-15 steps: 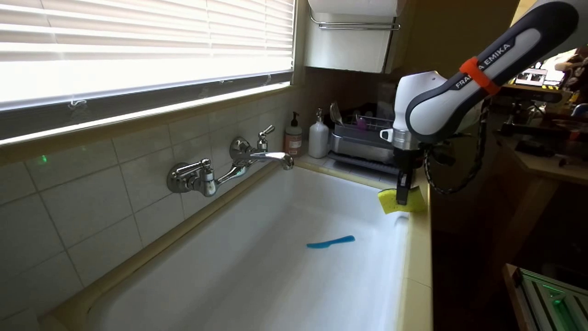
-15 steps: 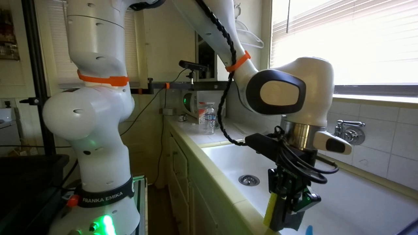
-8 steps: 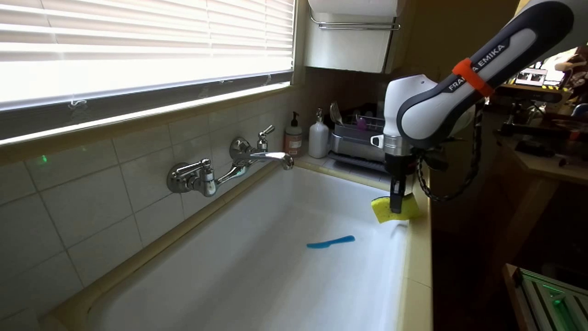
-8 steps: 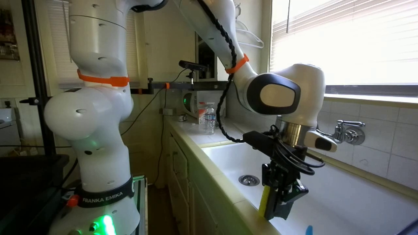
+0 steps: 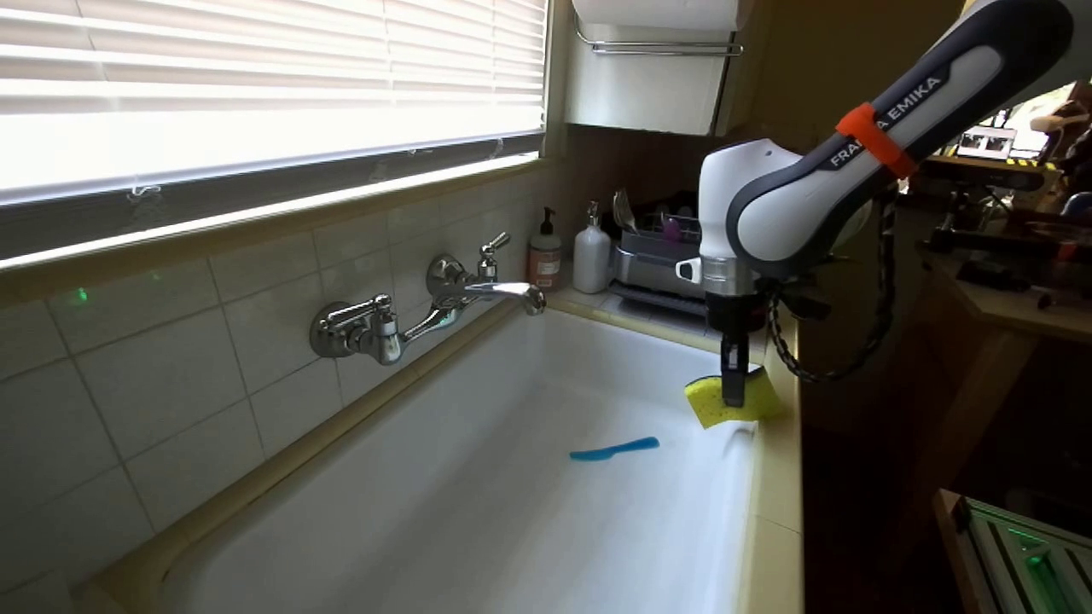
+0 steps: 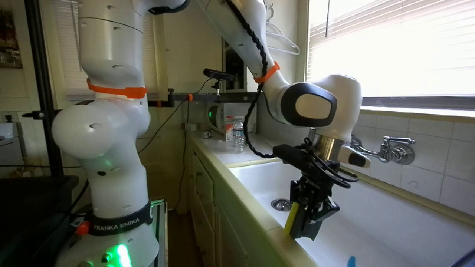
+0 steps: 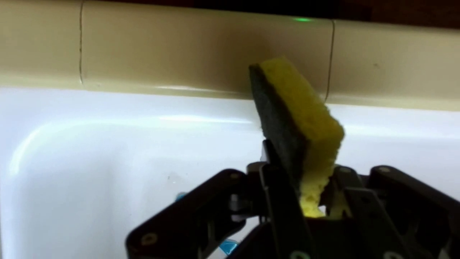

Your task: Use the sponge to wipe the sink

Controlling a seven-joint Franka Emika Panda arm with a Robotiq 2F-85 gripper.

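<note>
Yellow with a dark scouring layer, the sponge (image 5: 710,406) is pinched in my gripper (image 5: 733,401), which is shut on it. In the wrist view the sponge (image 7: 305,104) sticks out tilted past the fingers, its far end over the tan ledge. The other exterior angle shows just a yellow edge of the sponge (image 6: 291,218) beside the gripper (image 6: 308,226). Below lies the long white sink (image 5: 409,537), with my gripper near its ledge-side wall and far corner. Whether the sponge touches the sink wall or ledge, I cannot tell.
A blue plastic knife (image 5: 614,449) lies on the sink floor. Chrome faucet (image 5: 503,292) and handles jut from the tiled wall. Soap bottles (image 5: 591,256) and a dish rack (image 5: 670,260) stand beyond the far end. The tan ledge (image 7: 172,50) borders the sink.
Still gripping the sponge, my gripper has come lower and leftward in an exterior view, inward from the ledge. The sponge stays pinched throughout; the knife has not moved.
</note>
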